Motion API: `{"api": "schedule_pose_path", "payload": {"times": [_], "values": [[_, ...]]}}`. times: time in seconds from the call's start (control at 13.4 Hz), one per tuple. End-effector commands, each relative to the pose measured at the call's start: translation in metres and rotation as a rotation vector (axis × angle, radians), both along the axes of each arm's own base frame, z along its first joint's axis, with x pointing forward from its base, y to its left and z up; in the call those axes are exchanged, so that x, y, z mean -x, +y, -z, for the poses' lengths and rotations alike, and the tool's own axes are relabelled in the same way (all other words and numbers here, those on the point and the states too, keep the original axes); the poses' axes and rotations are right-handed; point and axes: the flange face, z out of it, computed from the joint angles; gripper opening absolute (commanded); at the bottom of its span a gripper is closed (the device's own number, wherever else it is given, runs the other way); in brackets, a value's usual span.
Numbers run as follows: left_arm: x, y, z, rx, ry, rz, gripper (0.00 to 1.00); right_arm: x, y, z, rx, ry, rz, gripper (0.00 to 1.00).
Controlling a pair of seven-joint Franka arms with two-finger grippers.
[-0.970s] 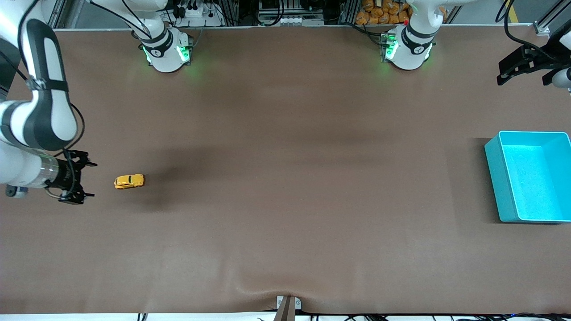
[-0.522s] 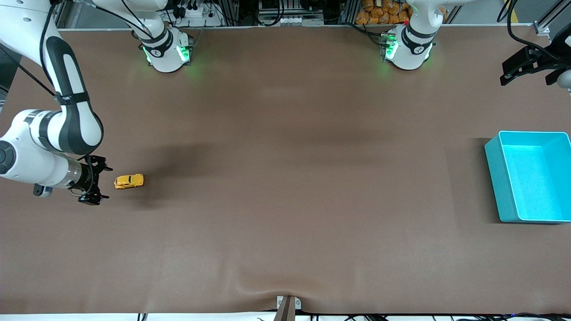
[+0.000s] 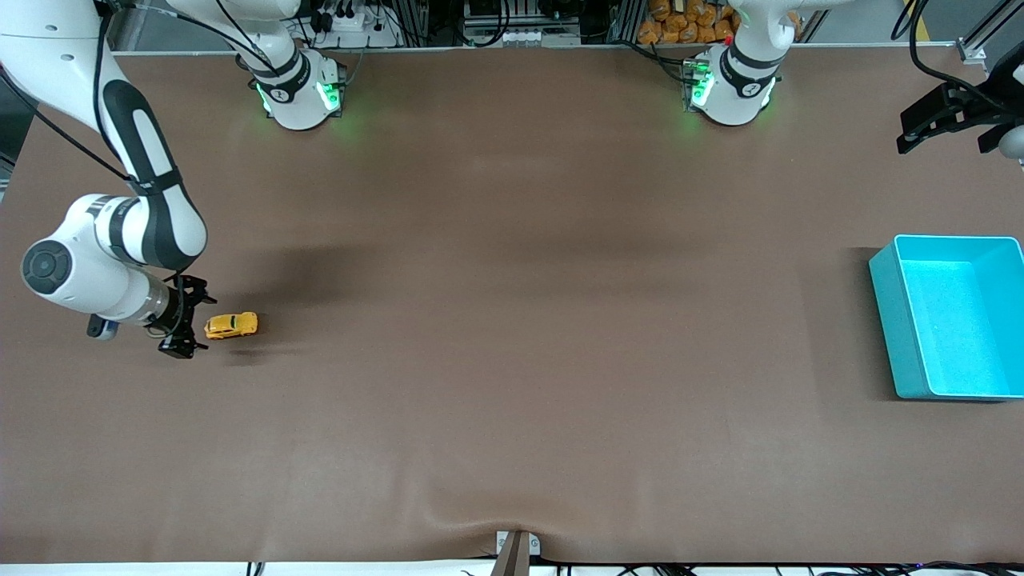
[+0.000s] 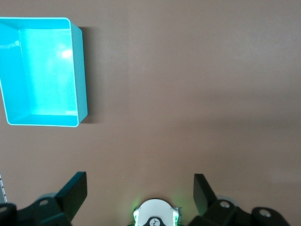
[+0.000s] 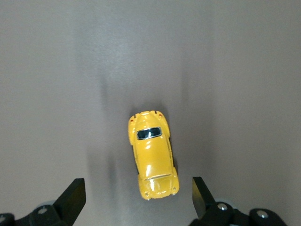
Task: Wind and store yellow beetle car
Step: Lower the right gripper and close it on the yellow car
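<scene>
We saw the right pincer [image 3: 192,324] slide closer, now just beside the yellow beetle car [image 3: 231,325], its fingers wide and holding nothing. The car stayed put on the brown counter [image 3: 512,336] near the right arm's end. The left pincer [image 3: 944,120] waited, wide too, up beyond the teal bin [image 3: 888,320].

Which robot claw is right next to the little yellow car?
The right gripper, jaws open beside the yellow beetle car. The left gripper waits high near the teal bin.
</scene>
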Motion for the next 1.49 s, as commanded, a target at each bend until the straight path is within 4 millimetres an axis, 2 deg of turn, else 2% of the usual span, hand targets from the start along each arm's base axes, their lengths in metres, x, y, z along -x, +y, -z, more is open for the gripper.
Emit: {"api": "schedule_pose_path", "payload": {"times": [0.0,0.22,0.3,0.52,0.67,0.82,1.27,1.42], "values": [[0.000,0.002,-0.002,-0.022,-0.009,0.003,1.00,0.013,-0.005,0.005,0.002,-0.039,0.024,1.00],[0.000,0.007,-0.002,-0.022,-0.007,-0.006,1.00,0.017,-0.008,0.028,0.009,-0.060,0.020,1.00],[0.000,0.008,-0.002,-0.022,-0.007,-0.008,1.00,0.017,-0.007,0.029,0.012,-0.058,0.014,0.95],[0.000,0.008,-0.002,-0.022,-0.007,-0.008,1.00,0.017,-0.005,0.031,0.012,-0.055,0.010,0.91],[0.000,0.008,-0.002,-0.022,-0.007,-0.008,1.00,0.018,-0.001,0.042,0.010,-0.040,0.005,0.89],[0.000,0.008,-0.002,-0.022,-0.009,-0.008,1.00,0.016,-0.002,0.042,0.011,-0.041,0.003,0.77],[0.000,0.008,-0.002,-0.022,-0.007,-0.008,1.00,0.017,0.004,0.048,0.013,-0.025,-0.009,0.59],[0.000,0.008,-0.002,-0.022,-0.007,-0.008,1.00,0.017,0.004,0.049,0.013,-0.021,-0.010,0.36]]}}
